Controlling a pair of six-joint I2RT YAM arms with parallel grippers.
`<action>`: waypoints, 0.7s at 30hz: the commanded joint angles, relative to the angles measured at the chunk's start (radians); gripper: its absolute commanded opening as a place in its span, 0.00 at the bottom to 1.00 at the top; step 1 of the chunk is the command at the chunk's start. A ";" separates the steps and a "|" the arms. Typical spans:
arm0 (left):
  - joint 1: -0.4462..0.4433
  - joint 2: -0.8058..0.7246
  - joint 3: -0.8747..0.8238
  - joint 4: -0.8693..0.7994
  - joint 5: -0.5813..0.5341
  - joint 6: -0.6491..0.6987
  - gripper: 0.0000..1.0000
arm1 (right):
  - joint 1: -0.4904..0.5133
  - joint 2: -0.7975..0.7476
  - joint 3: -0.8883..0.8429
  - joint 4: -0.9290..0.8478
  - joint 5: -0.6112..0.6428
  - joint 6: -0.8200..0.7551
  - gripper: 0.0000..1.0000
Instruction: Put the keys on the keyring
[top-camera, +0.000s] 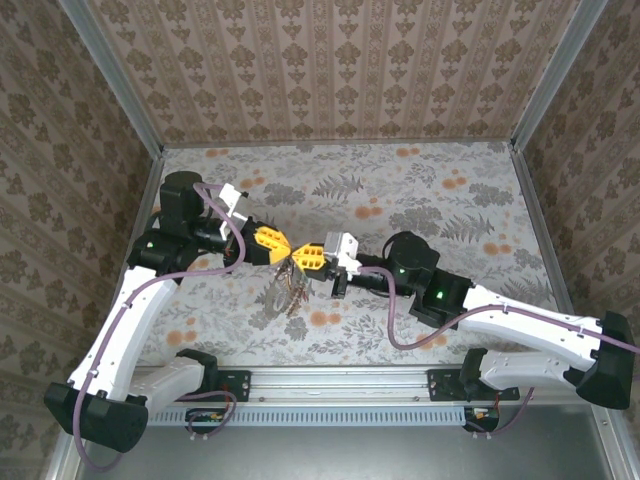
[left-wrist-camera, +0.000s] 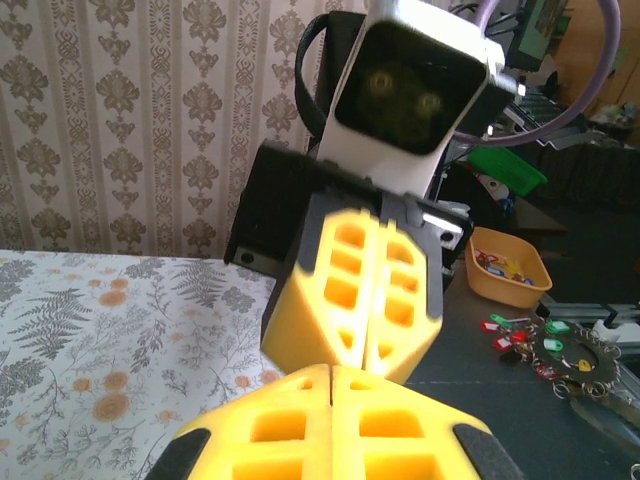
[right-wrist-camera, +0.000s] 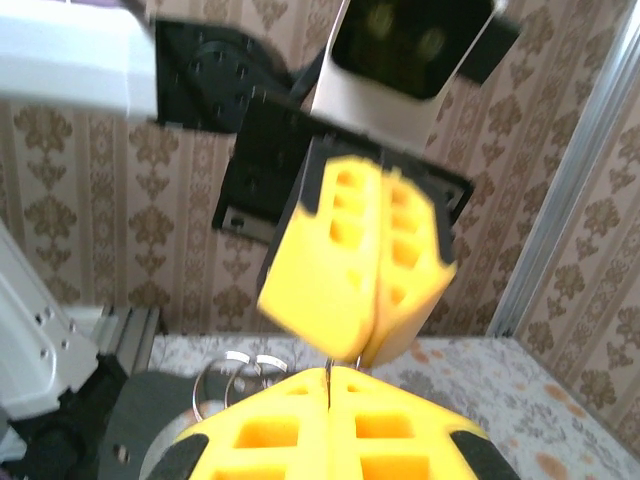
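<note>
**A:** How do the claws stand?

**B:** The left claw, yellow ribbed block fingers on a black-and-white wrist, has its fingers pressed flat together; the right claw, of the same make, likewise; the two meet tip to tip above the fern-and-flower patterned tablecloth.

**A:** And the keyring?

**B:** The wide dark grey-brown loop of the keyring sits just under the meeting tips, on the side toward the arm bases; small thin keys bunch on it, too blurred to count; whether either claw pinches it I cannot tell.

**A:** Anything closer?

**B:** From the right wrist, thin silver wire loops show just left of that claw's tips; a dark sliver sits in the seam between its fingers; key or ring, I cannot say.

**A:** Else?

**B:** From the left wrist, beyond the right claw, an orange plastic tray holds red-tagged bits.
</note>
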 joint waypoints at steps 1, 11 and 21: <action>0.002 -0.015 0.037 0.043 0.049 0.008 0.00 | 0.007 0.025 -0.010 -0.161 -0.016 -0.079 0.00; 0.002 -0.010 0.039 0.044 0.046 0.006 0.00 | 0.007 0.014 -0.011 -0.157 0.018 -0.122 0.00; 0.003 -0.001 0.006 0.117 -0.027 -0.073 0.00 | -0.007 0.018 -0.039 -0.125 0.019 -0.122 0.00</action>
